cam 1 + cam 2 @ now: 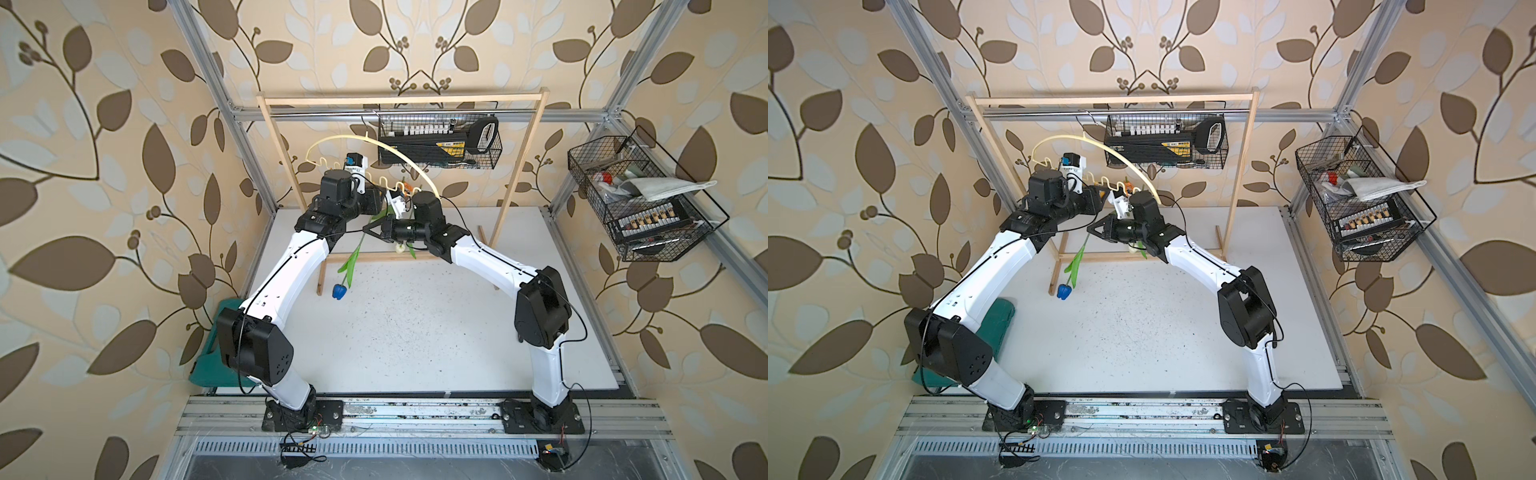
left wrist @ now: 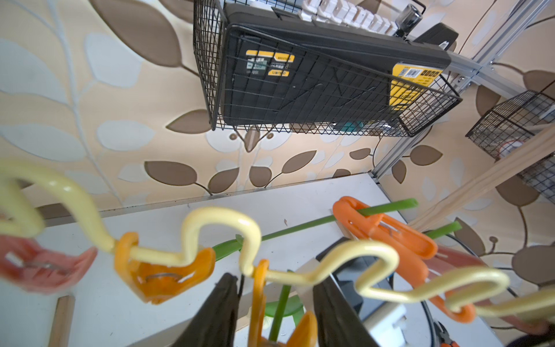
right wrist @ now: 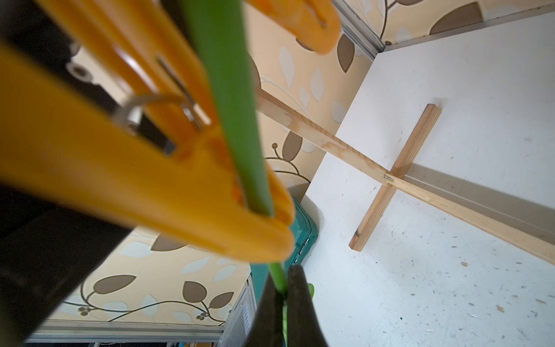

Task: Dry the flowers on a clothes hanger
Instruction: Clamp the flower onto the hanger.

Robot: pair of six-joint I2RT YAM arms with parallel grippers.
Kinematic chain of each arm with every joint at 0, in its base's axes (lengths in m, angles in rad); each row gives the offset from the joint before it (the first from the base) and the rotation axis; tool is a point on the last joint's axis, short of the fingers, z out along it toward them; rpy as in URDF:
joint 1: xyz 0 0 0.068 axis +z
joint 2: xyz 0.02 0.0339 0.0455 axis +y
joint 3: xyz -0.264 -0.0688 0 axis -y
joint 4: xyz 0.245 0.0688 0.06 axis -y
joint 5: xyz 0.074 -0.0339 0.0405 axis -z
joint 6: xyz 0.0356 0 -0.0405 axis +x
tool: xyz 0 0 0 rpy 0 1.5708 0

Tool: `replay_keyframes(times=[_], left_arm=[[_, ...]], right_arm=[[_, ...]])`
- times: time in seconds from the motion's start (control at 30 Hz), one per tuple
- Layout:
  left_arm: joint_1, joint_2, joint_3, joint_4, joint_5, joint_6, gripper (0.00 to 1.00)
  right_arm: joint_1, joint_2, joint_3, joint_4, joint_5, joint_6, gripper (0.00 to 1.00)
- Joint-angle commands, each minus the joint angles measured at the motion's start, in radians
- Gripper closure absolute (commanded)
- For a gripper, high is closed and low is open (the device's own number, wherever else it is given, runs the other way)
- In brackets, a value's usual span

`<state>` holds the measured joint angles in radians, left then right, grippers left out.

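White speckled worktop (image 1: 415,332), beige wallpaper (image 1: 104,174) with big brown leaves all round, aluminium framing (image 1: 573,114) behind. Cream clothes hanger (image 2: 222,214) hangs on the wooden rack (image 1: 399,99) at the back, both arms up at its wavy bar. Left gripper (image 2: 276,318) has its fingers (image 2: 222,315) parted either side of an orange clip (image 2: 258,300), gap showing on one side. Right gripper (image 3: 283,303) is clenched on the green stem (image 3: 237,120) of the blue tulip (image 1: 338,291), which dangles head-down, stem running through that clip. White tulip (image 1: 400,248) peeks out under the right arm. Black case (image 2: 315,78) in the wire basket (image 2: 210,75) has yellow labels, print too blurry to read.
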<state>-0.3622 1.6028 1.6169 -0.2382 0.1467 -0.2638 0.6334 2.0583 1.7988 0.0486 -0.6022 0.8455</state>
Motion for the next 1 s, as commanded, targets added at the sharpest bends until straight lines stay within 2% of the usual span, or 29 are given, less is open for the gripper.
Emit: replay_keyframes(times=[0.0, 0.07, 0.13, 0.23, 0.4, 0.5, 0.63, 0.83, 0.97], left_arm=[[-0.011, -0.027, -0.001, 0.026, -0.003, -0.003, 0.50], [-0.011, -0.030, -0.001, 0.028, -0.002, -0.006, 0.48], [-0.010, -0.031, 0.000, 0.027, -0.002, -0.004, 0.47], [-0.011, -0.033, 0.001, 0.025, -0.002, -0.005, 0.44], [-0.011, -0.041, 0.001, 0.019, 0.001, -0.012, 0.39], [-0.011, -0.047, -0.006, 0.016, -0.003, -0.018, 0.36], [-0.011, -0.068, -0.024, 0.017, -0.014, -0.017, 0.31], [-0.011, -0.094, -0.045, 0.017, -0.016, -0.033, 0.30], [-0.011, -0.115, -0.040, -0.005, -0.016, -0.044, 0.28]], right_arm=[[0.001, -0.033, -0.019, 0.020, -0.025, -0.024, 1.00], [-0.001, -0.030, -0.024, 0.020, -0.024, -0.023, 1.00], [-0.001, -0.027, -0.030, 0.021, -0.024, -0.023, 0.88], [-0.003, -0.030, -0.040, 0.022, -0.025, -0.026, 0.87], [-0.002, -0.049, -0.080, 0.024, -0.025, -0.038, 0.59], [-0.002, -0.079, -0.127, 0.031, -0.023, -0.049, 0.47], [-0.002, -0.123, -0.182, 0.036, -0.031, -0.067, 0.40], [0.003, -0.172, -0.220, 0.035, -0.065, -0.080, 0.38], [0.007, -0.178, -0.228, 0.083, -0.153, -0.056, 0.30]])
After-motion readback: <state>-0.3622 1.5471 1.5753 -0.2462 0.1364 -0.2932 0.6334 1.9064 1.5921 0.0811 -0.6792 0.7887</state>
